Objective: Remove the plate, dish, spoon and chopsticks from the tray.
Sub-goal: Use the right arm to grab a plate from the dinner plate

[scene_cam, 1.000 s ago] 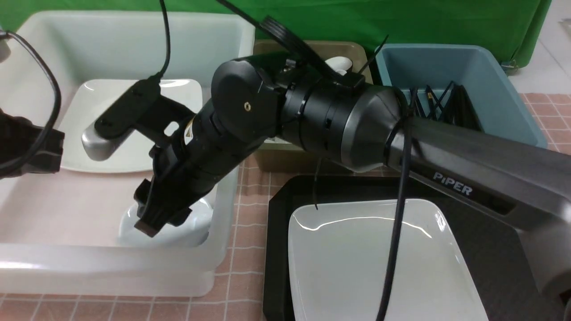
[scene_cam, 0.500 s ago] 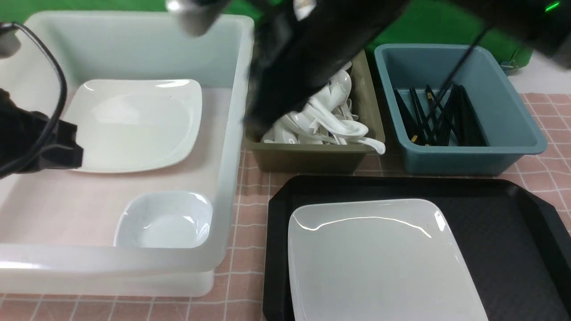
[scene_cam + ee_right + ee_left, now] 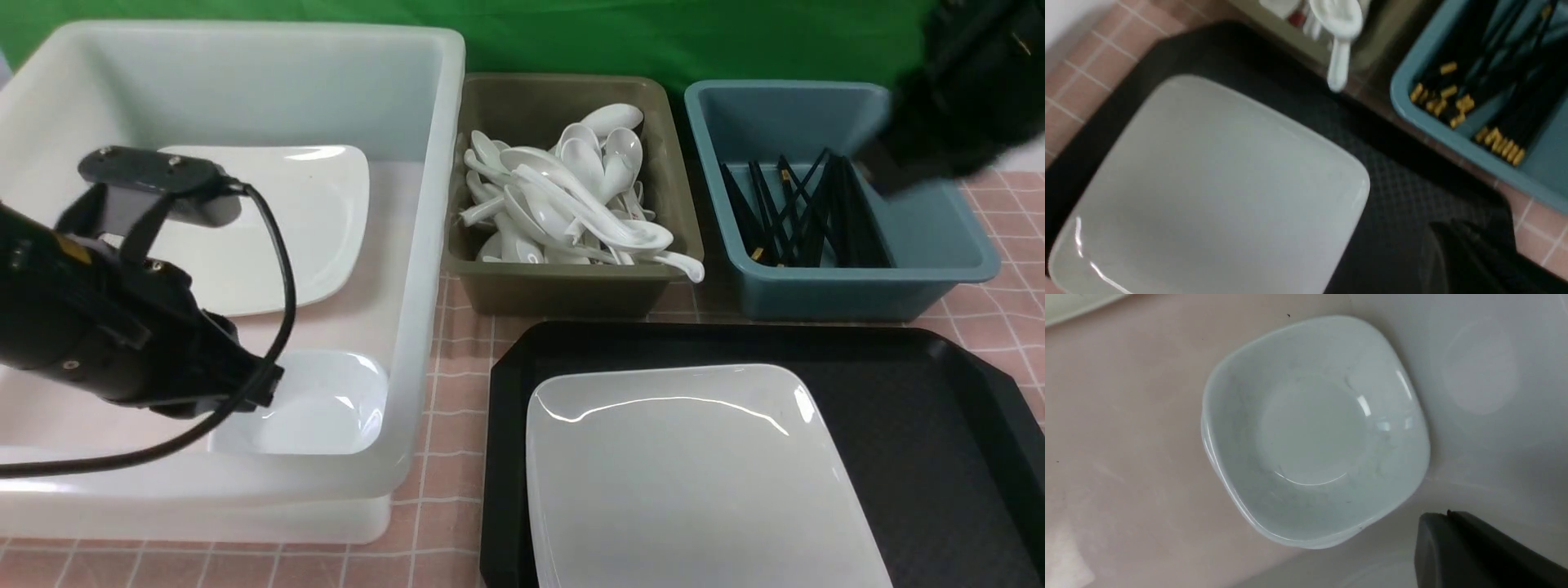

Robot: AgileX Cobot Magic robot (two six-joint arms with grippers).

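I saw the plate as glossy white and glazed-looking, with bright streaks of glare. The tray under it was black plastic with a fine grainy texture. The dish looked smooth and shiny too, inside a milky, half-clear plastic tub. The spoons were glossy white. Their olive bin and the blue bin were dull plastic. The surface read as matt pink checked cloth. The left fingers were matt dark grey.

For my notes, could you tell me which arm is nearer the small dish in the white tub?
Left. The left arm hangs just beside the small dish; the right arm is far off, by the blue tub.
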